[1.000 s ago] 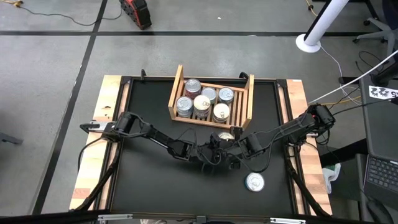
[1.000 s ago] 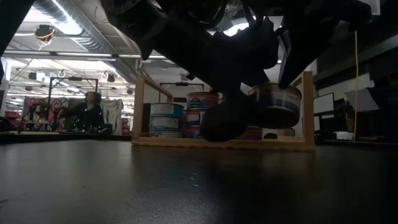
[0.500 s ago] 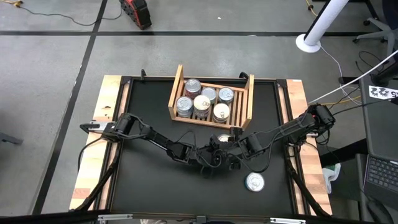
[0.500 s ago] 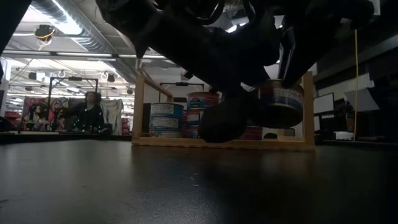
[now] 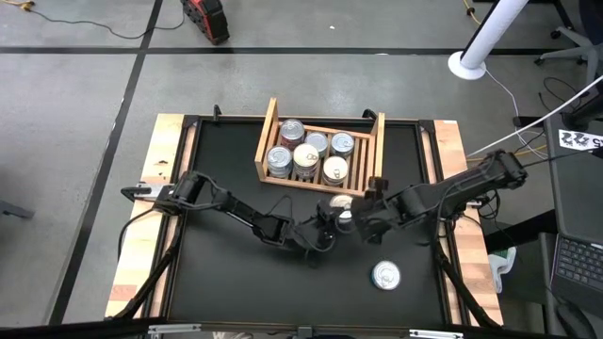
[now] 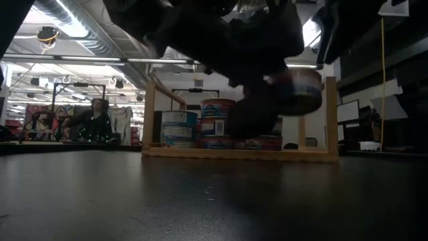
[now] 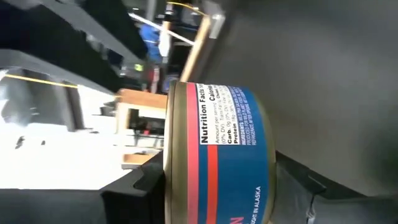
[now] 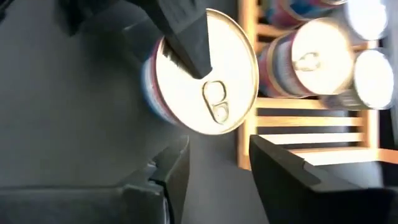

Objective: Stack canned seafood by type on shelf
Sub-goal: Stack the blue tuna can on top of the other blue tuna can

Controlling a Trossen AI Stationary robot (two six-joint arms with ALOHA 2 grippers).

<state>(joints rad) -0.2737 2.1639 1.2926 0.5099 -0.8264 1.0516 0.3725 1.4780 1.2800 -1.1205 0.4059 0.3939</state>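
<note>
A round tin of canned seafood (image 5: 345, 207) with a blue and red label hangs above the table just in front of the shelf (image 5: 266, 141). My left gripper (image 5: 335, 220) is shut on it. The same tin (image 7: 214, 155) fills the left wrist view. My right gripper (image 8: 214, 149) stands open just to the tin's right with nothing between its fingers, and the tin's lid (image 8: 211, 81) lies beyond them. Several tins stand in the shelf, some stacked. Another tin (image 5: 385, 275) rests flat on the table near the front right. My left gripper pinches the tin by its flat faces. One finger (image 8: 183, 34) lies across the lid (image 8: 186, 78) and the other is under the base. The fingers come level from the table's left. The tin (image 6: 294, 90) is lifted clear, lid up and nearly level.
The shelf's raised side boards (image 6: 331, 114) stand right behind the held tin. The black table top has bare room at its left and near side. Beyond the far edge a person sits in the room.
My right gripper has let go of the tin and drawn back just to its right. The tin stays in my left gripper and has risen a little higher above the table in front of the shelf.
</note>
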